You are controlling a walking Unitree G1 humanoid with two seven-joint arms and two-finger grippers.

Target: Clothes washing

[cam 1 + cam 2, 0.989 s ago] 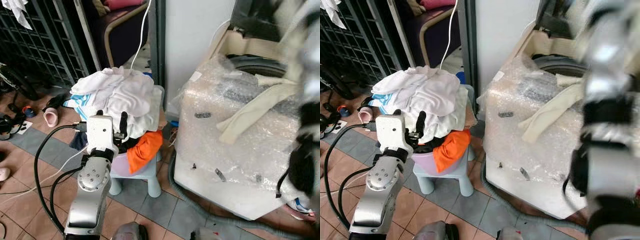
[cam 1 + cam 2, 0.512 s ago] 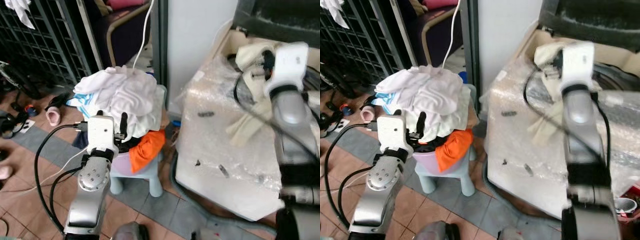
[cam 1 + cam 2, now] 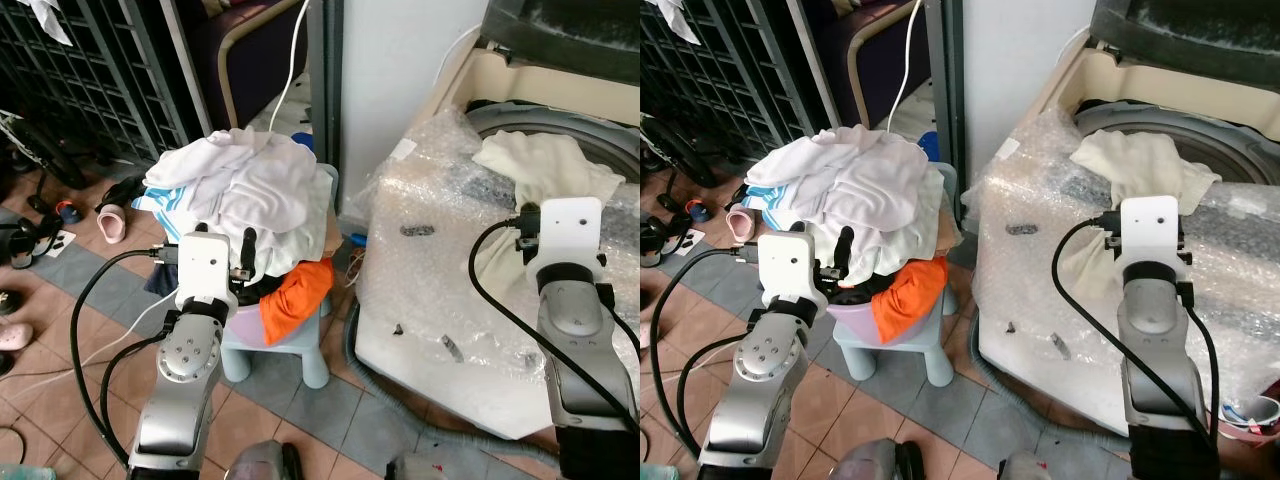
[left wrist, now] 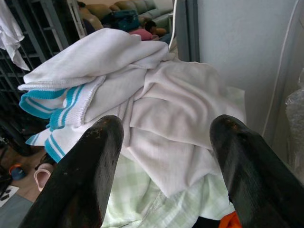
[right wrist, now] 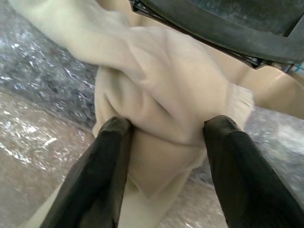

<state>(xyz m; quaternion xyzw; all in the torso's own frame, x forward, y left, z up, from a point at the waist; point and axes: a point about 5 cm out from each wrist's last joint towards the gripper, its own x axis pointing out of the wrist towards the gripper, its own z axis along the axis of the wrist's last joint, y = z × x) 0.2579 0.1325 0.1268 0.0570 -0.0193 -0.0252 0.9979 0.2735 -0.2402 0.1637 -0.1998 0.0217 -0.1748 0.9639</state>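
The right claw (image 5: pixel 161 142) stood with fingers spread around a cream cloth (image 3: pixel 535 165) draped over the washer (image 3: pixel 480 290) rim, not clamped. The left claw (image 4: pixel 164 156) gaped empty before the laundry pile (image 3: pixel 245 185) on the stool (image 3: pixel 300 345).

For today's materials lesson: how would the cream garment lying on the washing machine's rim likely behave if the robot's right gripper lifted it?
The cream garment lies crumpled and drapes over the washing machine rim, so it would probably hang limp rather than hold shape. It looks like soft, thick knit, so probably light, and not slippery. The right gripper has its fingers spread around a fold; loose parts may trail and snag.
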